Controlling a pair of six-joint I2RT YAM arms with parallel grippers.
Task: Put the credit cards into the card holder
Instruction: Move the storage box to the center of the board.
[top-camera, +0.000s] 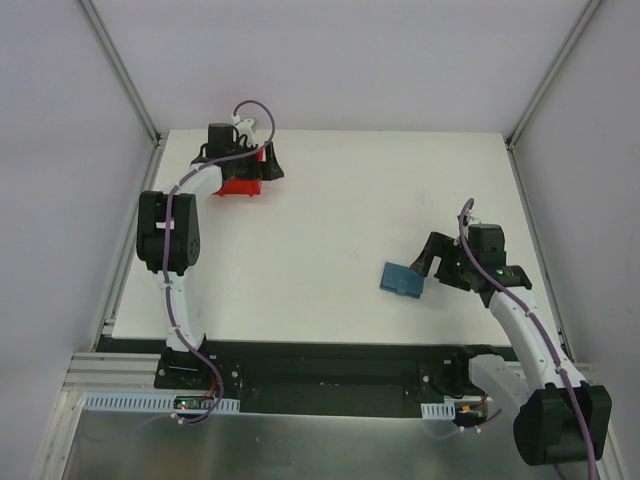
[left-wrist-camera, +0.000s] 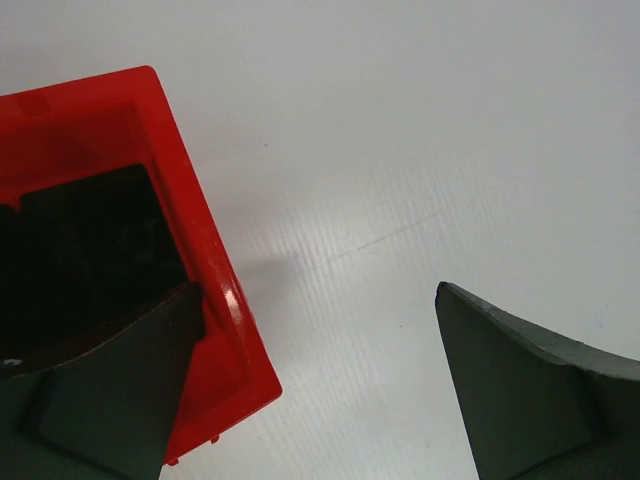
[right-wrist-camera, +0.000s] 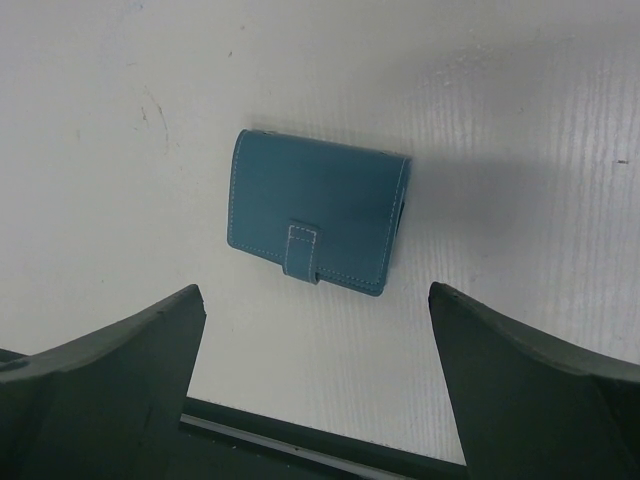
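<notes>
On the near right of the table (top-camera: 330, 220), the closed card holder (top-camera: 402, 279) lay flat. Its longer side ran across the right wrist view, and its clasp tab (right-wrist-camera: 302, 250) pointed back at the right jaws, which stood wide apart just beside it, holding nothing. At the far left, the left jaws, also wide apart, straddled a wall of the red bin (top-camera: 240, 187). Its dark inside could not be made out.
</notes>
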